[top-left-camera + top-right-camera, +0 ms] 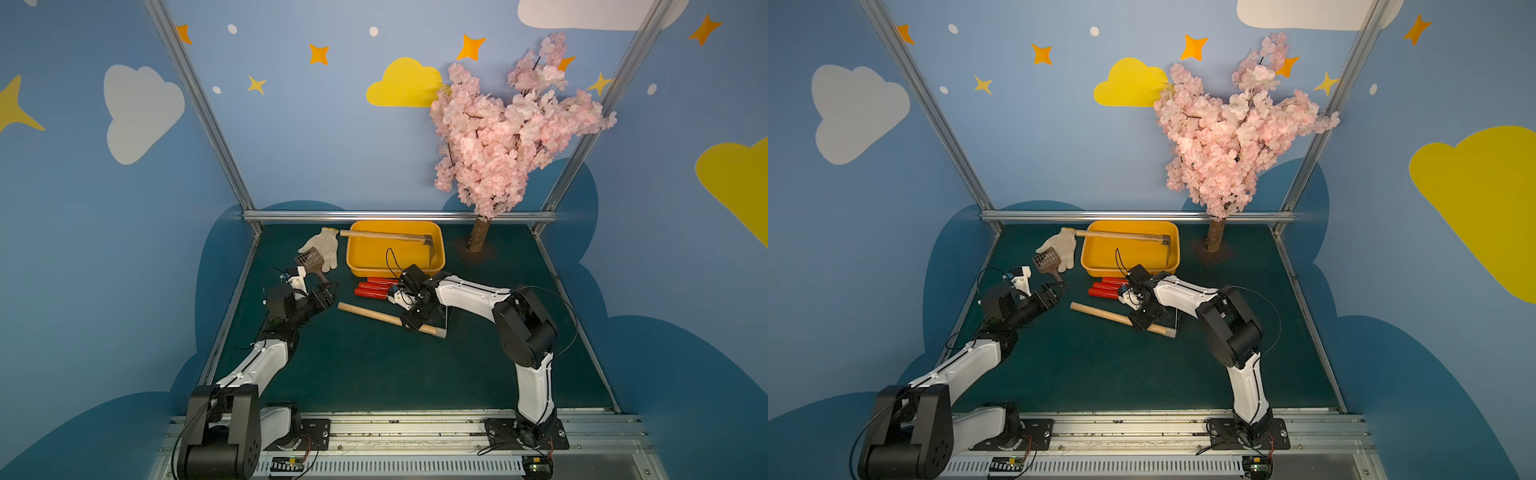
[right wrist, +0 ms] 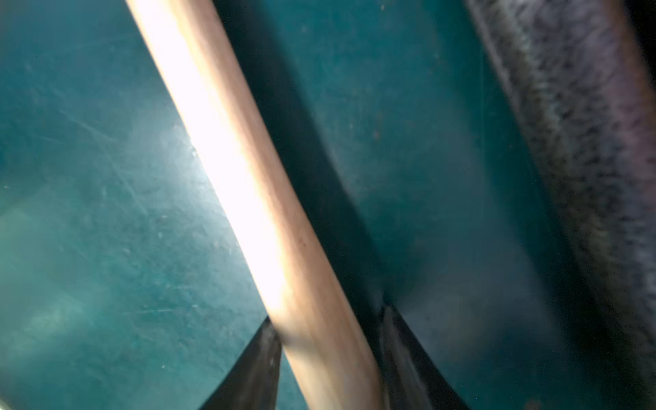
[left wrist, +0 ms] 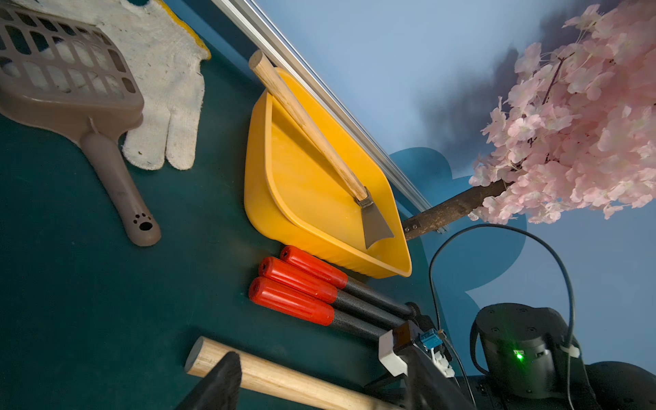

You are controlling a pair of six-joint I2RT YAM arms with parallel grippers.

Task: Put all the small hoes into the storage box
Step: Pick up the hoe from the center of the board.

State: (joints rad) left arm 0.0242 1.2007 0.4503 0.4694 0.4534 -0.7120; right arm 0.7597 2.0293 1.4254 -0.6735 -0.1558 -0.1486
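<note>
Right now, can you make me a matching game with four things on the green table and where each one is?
Things:
1. white glove
2. red handles
3. flat-bladed tool
4. bare wooden handle

Places:
A. straddled by the right gripper
B. blade inside the yellow box
C. partly under the brown scoop
D. side by side on the mat, next to the box

Pairs: 1-C, 2-D, 3-B, 4-A.
</note>
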